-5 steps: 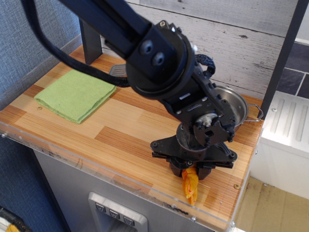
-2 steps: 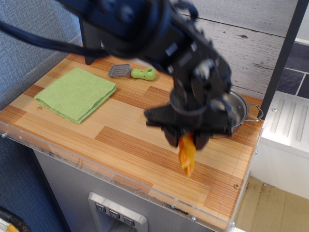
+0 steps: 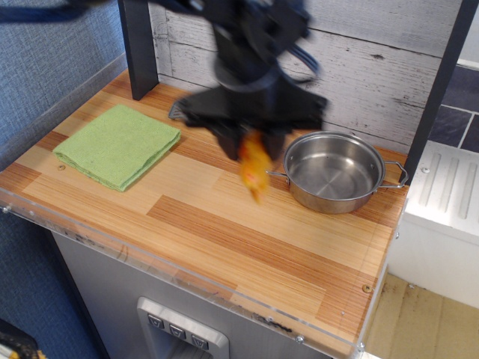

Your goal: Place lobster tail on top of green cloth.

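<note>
My gripper is shut on the lobster tail, an orange-yellow plush toy that hangs from the fingers above the middle of the wooden table. The arm is blurred by motion. The green cloth, a light green folded square, lies flat at the table's left side, well to the left of the gripper and the toy.
A steel pot with two handles stands right of the gripper. A grey and green utensil lies behind the gripper, mostly hidden. A dark post stands at the back left. The wooden table has a clear plastic front edge.
The gripper lifted the lobster tail off the table's front right and carried it up and to the left, past the pot, toward the middle. The pot is now uncovered.
</note>
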